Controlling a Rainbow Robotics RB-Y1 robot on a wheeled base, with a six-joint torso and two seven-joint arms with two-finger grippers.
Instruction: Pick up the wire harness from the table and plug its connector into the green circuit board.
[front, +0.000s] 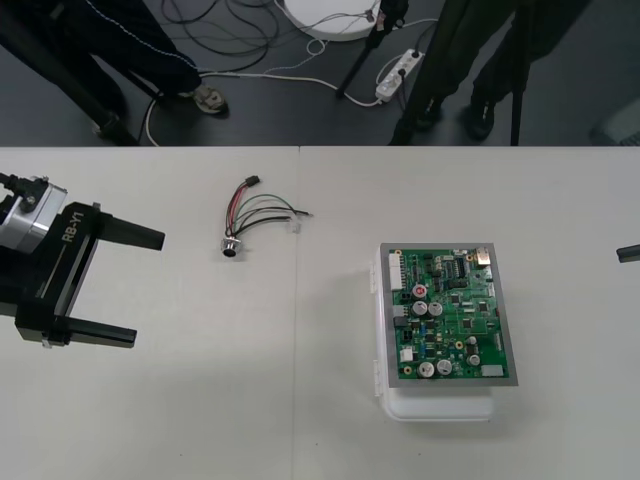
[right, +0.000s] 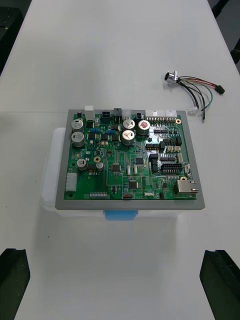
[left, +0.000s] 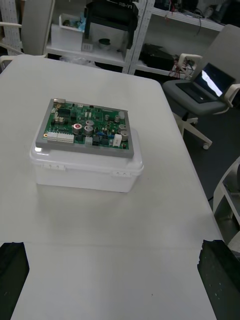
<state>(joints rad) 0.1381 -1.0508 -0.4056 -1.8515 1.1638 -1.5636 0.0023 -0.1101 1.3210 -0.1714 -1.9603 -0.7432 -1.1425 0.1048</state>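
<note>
The left gripper (front: 149, 288) and right gripper (right: 118, 254) gape wide, empty; the wire harness (front: 255, 212) lies apart, far-left of the green circuit board (front: 450, 315).

A plain pale desk (front: 180, 420) takes up most of the front view. A thin seam (front: 298, 300) runs across it from the far edge to the near one. Beyond the far edge lies a strip of dark floor (front: 290, 115). Loose cables (front: 215, 25) coil on the floor, and a white power strip (front: 398, 72) lies near them. A round white base (front: 330, 15) sits at the top, and a slim black stand leg (front: 362, 55) slants down just beside the power strip.
</note>
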